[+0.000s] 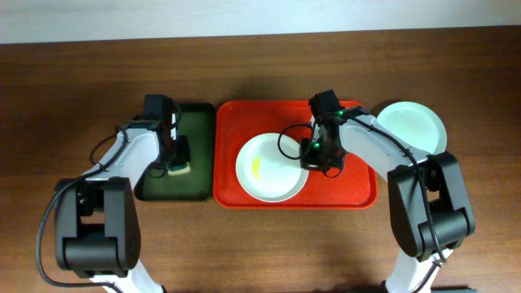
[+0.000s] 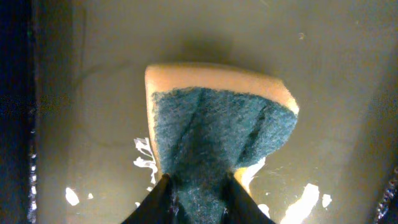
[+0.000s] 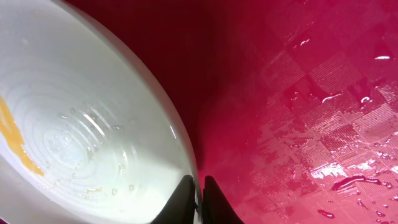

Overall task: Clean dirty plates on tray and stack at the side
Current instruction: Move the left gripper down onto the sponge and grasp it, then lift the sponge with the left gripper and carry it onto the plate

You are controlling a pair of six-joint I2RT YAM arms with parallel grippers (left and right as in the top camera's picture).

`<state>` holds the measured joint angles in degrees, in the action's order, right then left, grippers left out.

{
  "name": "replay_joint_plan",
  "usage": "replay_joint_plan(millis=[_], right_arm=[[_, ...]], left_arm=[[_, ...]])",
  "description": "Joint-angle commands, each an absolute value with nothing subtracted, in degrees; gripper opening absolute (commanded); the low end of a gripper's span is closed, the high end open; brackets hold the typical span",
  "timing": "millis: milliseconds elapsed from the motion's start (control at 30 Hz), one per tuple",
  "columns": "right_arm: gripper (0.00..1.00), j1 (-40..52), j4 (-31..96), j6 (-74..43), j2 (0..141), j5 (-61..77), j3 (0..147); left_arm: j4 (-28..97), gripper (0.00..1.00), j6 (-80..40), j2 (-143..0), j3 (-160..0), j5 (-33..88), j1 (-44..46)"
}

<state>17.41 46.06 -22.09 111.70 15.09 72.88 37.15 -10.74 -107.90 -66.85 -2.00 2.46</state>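
A white plate [image 1: 269,169] with a yellow smear lies on the red tray [image 1: 358,189]. My right gripper [image 1: 313,157] is shut on the plate's right rim; in the right wrist view the fingers [image 3: 199,186] pinch the rim of the plate [image 3: 81,124] over the wet tray [image 3: 298,93]. A pale green plate [image 1: 411,126] lies on the table right of the tray. My left gripper [image 1: 178,163] is closing on a yellow sponge with a green scouring face [image 2: 217,124] in the dark green tray [image 1: 199,134]. The pale blue plate is out of view.
The dark green tray [image 2: 93,93] holds drops of water around the sponge. The red tray's floor [image 3: 348,130] is wet. Brown table wood [image 1: 81,89] surrounds both trays, and a pale wall edge runs along the back.
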Motion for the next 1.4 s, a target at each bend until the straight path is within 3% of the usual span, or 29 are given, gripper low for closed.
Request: replay_joint_plan(millis=[0,133,200,367,533,933,967,1033,1067,1167,1367], right_arm=[[0.08,17.6,46.1,-21.9,111.8,14.8,72.6],[0.09,17.6,46.1,-21.9,111.8,14.8,72.6],[0.24,17.6,46.0,-21.9,111.8,14.8,72.6],[0.43,17.6,46.0,-21.9,111.8,14.8,72.6],[0.44,17.6,46.0,-21.9,111.8,14.8,72.6],[0.46,17.6,46.0,-21.9,111.8,14.8,72.6],[0.44,17.6,46.0,-21.9,111.8,14.8,72.6],[0.11,17.6,46.1,-22.0,111.8,15.0,72.6],[0.04,17.6,46.0,-22.0,111.8,15.5,72.6],[0.04,17.6,45.8,-22.0,111.8,17.6,72.6],[0.04,17.6,45.2,-26.3,111.8,17.6,72.6]], left_arm=[[37.5,0.0,-10.8,-109.8,-66.5,0.5,2.6],[41.0,0.0,-10.6,-108.2,-69.2,1.5,2.6],[43.3,0.0,-10.6,-105.1,-71.2,1.5,2.6],[43.5,0.0,-10.6,-84.4,-71.4,1.5,2.6],[43.4,0.0,-10.6,-69.3,-71.4,0.1,2.6],[44.7,0.0,-10.6,-76.2,-71.4,2.3,2.6],[44.7,0.0,-10.6,-76.7,-71.4,2.4,2.6],[44.8,0.0,-10.6,-78.0,-71.4,2.4,2.6],[45.0,0.0,-10.6,-78.9,-71.4,2.4,2.6],[46.4,0.0,-10.0,-83.7,-72.4,2.5,2.6],[67.4,0.0,-8.0,-103.7,-95.3,2.8,2.7]])
